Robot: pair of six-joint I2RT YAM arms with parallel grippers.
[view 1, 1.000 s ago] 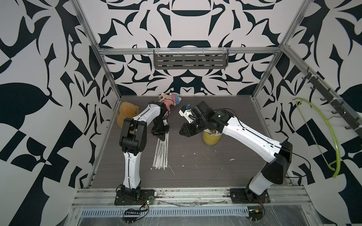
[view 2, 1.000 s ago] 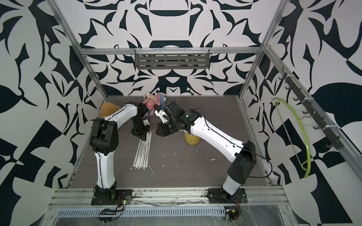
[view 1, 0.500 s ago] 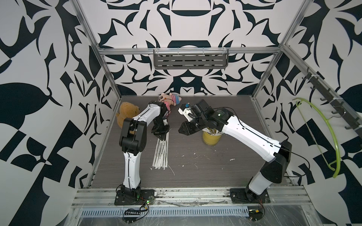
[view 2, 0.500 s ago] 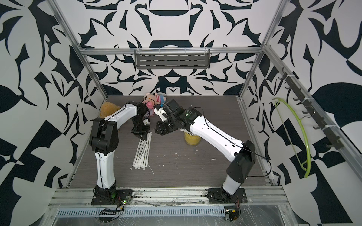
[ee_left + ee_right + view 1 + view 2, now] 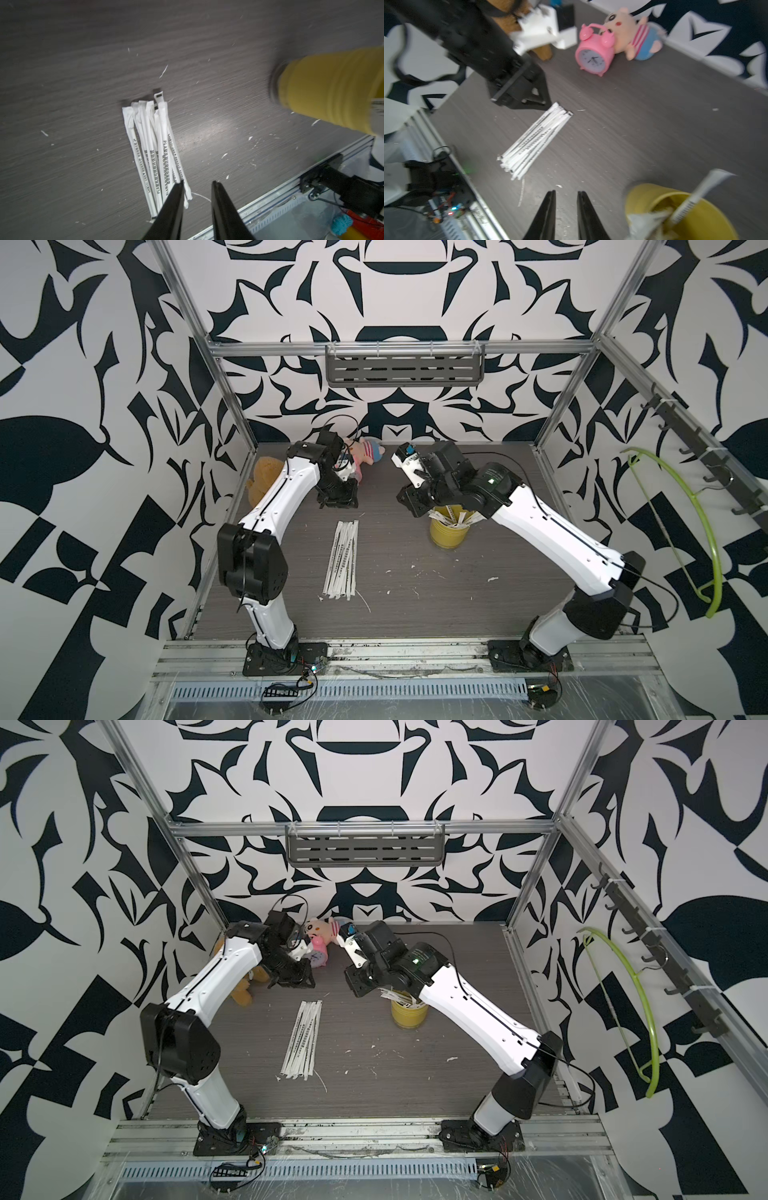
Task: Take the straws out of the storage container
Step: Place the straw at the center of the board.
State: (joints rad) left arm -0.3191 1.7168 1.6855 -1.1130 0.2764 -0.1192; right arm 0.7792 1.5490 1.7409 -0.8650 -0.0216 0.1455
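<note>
Straws (image 5: 453, 516) in two lots: several leaning out of the yellow cup (image 5: 448, 536), upright on the table (image 5: 415, 614) on the right arm's side; others lying flat in a tidy bundle (image 5: 343, 560), well apart from the cup. Left gripper (image 5: 197, 181) by one end of the bundle, jaws moderately parted, nothing between them. Right gripper (image 5: 566, 191) well above the cup, off to its left, jaws only narrowly parted, likewise empty. Likely trouble: a gap wide enough for a wrapper but with little to spare, so a push instead of a pinch if the aim is off. Cup unheld and probably light, so liable to tip or slide under a sideways pull, spilling the rest. Thin paper apt to slip or tear, judging by the white scraps around. Bundle easily scattered by a low sweep of the left jaws. Arms close enough to clash
</note>
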